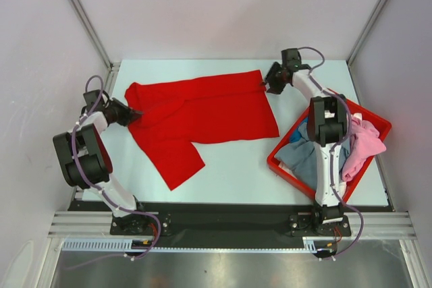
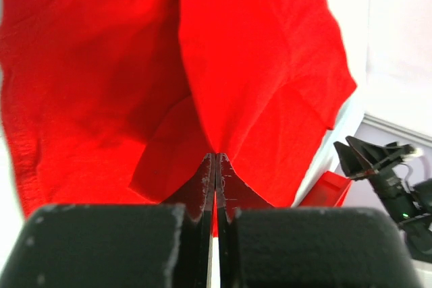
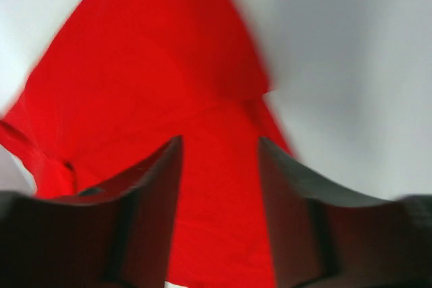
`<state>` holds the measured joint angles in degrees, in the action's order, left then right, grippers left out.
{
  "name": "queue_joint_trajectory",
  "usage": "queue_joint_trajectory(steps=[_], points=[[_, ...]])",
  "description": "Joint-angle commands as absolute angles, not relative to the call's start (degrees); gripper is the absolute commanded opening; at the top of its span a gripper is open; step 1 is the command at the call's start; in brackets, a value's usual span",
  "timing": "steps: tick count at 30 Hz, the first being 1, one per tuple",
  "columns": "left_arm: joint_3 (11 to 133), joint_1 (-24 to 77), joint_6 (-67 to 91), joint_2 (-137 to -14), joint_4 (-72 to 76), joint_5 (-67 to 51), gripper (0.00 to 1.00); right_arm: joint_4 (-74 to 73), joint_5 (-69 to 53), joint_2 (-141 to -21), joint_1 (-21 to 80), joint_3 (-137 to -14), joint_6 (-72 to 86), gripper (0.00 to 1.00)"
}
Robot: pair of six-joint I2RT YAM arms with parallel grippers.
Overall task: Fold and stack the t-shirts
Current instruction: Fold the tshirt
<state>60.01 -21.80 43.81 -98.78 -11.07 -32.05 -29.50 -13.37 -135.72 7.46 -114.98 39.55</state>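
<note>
With the left end effector (image 2: 214, 166) pinching the red t-shirt (image 1: 202, 109) and the right end effector (image 3: 219, 146) spread over its corner, a one-sided pull could bunch the cloth.

You have one red t-shirt (image 1: 202, 116) spread across the white table (image 1: 236, 173), with an arm at each end.
Your left gripper (image 1: 131, 114) sits at the shirt's left edge and your right gripper (image 1: 268, 80) at its far right corner; from above, both grippers' jaws can be made out. The shirt lies mostly flat, one sleeve slanting toward the near edge. To the right, a red bin (image 1: 283, 165) sits angled, holding pink cloth (image 1: 366, 146) and grey-blue cloth (image 1: 300, 156), partly hidden by your right arm.
</note>
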Motion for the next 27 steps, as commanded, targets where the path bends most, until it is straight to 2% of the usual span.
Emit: queue_joint_trajectory(steps=[1, 4, 9, 13, 22, 27], points=[[59.6, -22.5, 41.6, -99.1, -10.8, -31.6, 0.00, -26.9, -15.9, -130.7, 14.7, -116.6, 30.2, 0.57], [59.5, -22.4, 41.6, -99.4, -10.5, -31.8, 0.00, -18.0, -26.1, -134.5, 19.0, -117.4, 34.4, 0.59], [59.0, -22.5, 41.7, -97.7, -10.7, -32.3, 0.00, -8.5, -30.3, -140.8, 26.3, -122.8, 42.0, 0.59], [55.5, -22.4, 42.4, -94.4, -10.1, -32.8, 0.00, 5.0, -33.0, -144.5, 29.5, -122.5, 51.5, 0.58], [54.2, -22.5, 43.4, -93.0, -8.4, -33.9, 0.00, 14.0, -36.2, -148.8, 32.6, -121.0, 54.4, 0.59], [56.2, -22.4, 44.3, -93.6, -8.4, -33.9, 0.00, 15.3, -35.5, -153.9, 34.2, -126.2, 53.9, 0.68]])
